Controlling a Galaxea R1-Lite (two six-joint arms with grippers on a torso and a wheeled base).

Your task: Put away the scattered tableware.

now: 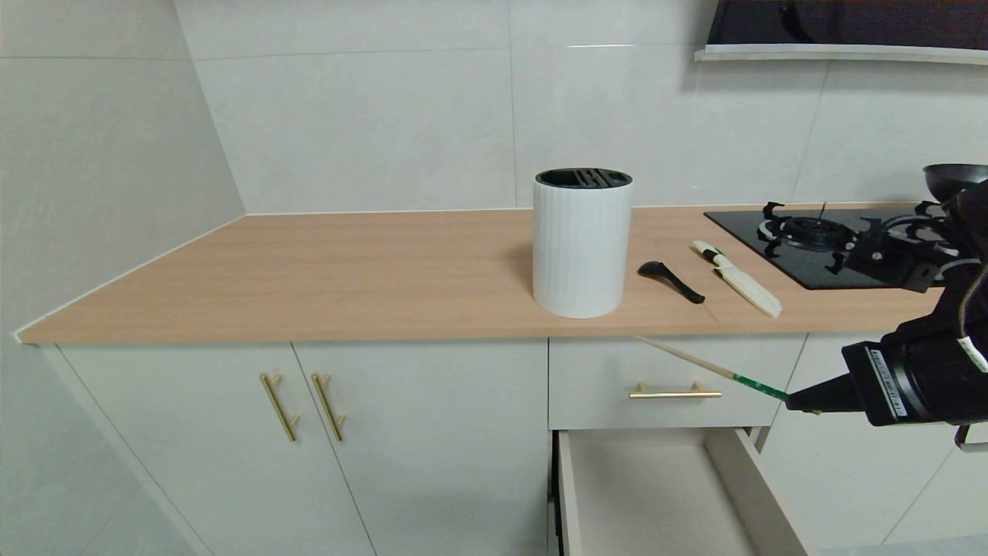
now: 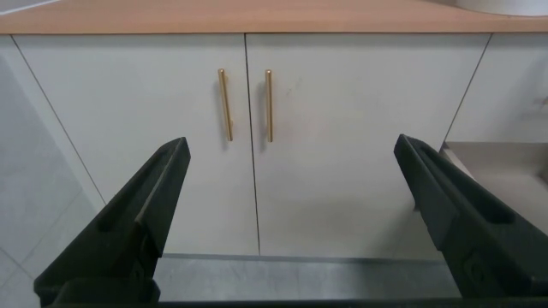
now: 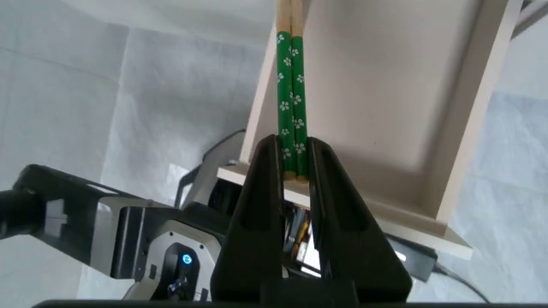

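Observation:
My right gripper (image 1: 795, 401) (image 3: 293, 162) is shut on a pair of chopsticks (image 1: 706, 366) (image 3: 289, 94) with green patterned ends, held in front of the cabinets above the open drawer (image 1: 725, 479) (image 3: 479, 111). On the wooden counter (image 1: 347, 270) lie a black spoon (image 1: 670, 279) and a white-sheathed knife (image 1: 737, 279), to the right of a white cylindrical utensil holder (image 1: 580, 241) with a black slotted top. My left gripper (image 2: 291, 222) is open, low in front of the cabinet doors (image 2: 257, 137).
A black gas hob (image 1: 834, 239) sits at the counter's right end, with a dark pan (image 1: 953, 177) behind it. A shut drawer with a gold handle (image 1: 674, 394) is above the open one. Two gold door handles (image 1: 301, 405) (image 2: 246, 104) mark the left cabinets.

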